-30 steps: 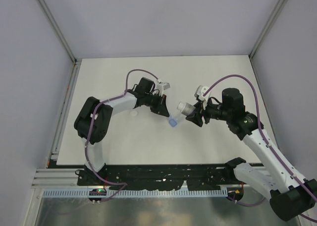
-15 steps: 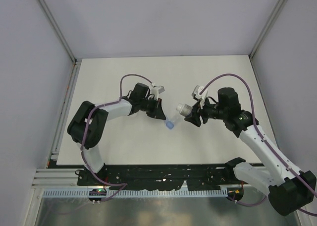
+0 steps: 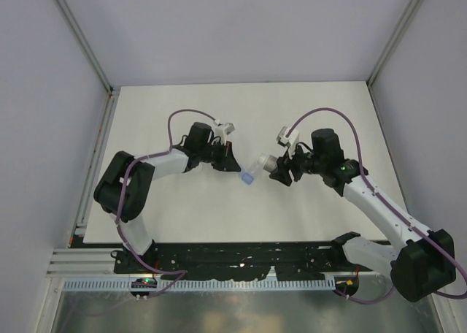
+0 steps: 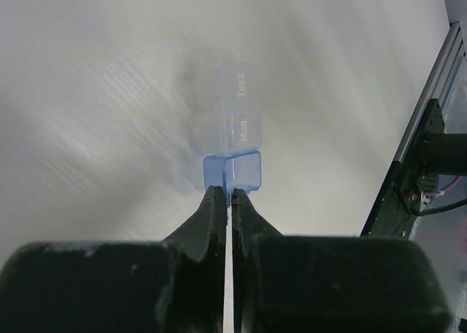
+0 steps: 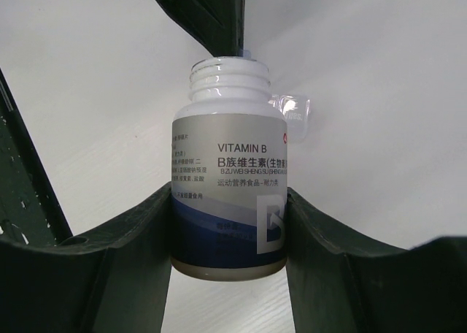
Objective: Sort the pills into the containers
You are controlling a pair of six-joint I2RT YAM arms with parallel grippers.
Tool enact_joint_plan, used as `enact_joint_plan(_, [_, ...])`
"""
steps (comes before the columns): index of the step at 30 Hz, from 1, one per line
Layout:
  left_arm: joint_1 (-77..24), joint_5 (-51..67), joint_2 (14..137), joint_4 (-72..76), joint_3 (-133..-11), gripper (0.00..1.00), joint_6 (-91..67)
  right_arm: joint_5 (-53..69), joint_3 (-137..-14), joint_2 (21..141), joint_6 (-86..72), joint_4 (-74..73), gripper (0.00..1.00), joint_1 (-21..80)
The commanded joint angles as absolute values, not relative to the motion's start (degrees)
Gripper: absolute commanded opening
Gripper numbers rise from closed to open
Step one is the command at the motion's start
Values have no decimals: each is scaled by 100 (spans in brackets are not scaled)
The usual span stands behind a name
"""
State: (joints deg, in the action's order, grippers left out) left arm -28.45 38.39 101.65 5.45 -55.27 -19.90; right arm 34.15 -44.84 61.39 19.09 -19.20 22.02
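Because its jaws are pinched tight on the blue-tinted end piece (image 4: 233, 171) of the clear pill box (image 4: 228, 114), the left gripper (image 4: 228, 193) steadies that box from one end and leaves the cells marked Mon. and Tues. unobstructed beyond its tips; the hold looks chosen to present the box as a target rather than to carry it off; whether the blue piece is a raised lid or a cell of its own I cannot tell, nor whether the box rests on the table (image 3: 182, 114) or hangs just above it. Seen from above, the left arm (image 3: 157, 165) reaches in toward mid-table, so the box sits near the centre, between the two grippers. Just to the right of it comes the bottle (image 5: 230, 165), labelled Vitamin B, uncapped, its white threaded neck aimed at the box and at the left gripper's tips; it appears tipped well over, mouth near the box but apart from it, which reads as the stance for pouring pills into a cell. The right gripper (image 5: 230, 223) is clamped around the bottle's lower body, a finger on each side, leaving the neck free; the right arm (image 3: 379, 201) stretches in from the right to bring it there. No pill shows anywhere, and the bottle's inside is hidden; I judge the sorting barely begun, and the next tilt will need care, since the cells are small beside that mouth.
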Motion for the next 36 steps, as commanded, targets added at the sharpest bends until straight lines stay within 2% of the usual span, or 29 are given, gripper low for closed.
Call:
enact_joint_plan(1, [-2786, 3814, 10046, 914, -5458, 0, -2074, 3401, -4439, 6301, 1854, -1398, 6, 2294])
enact_joint_plan(22, [-2602, 3744, 10169, 782, -5405, 0, -2109, 3278, -4061, 7145, 1846, -396, 6, 2689])
enact_joint_plan(36, [-2514, 3683, 10169, 563, -5440, 19, -2021, 3269, -4183, 7699, 1538, -264, 6, 2892])
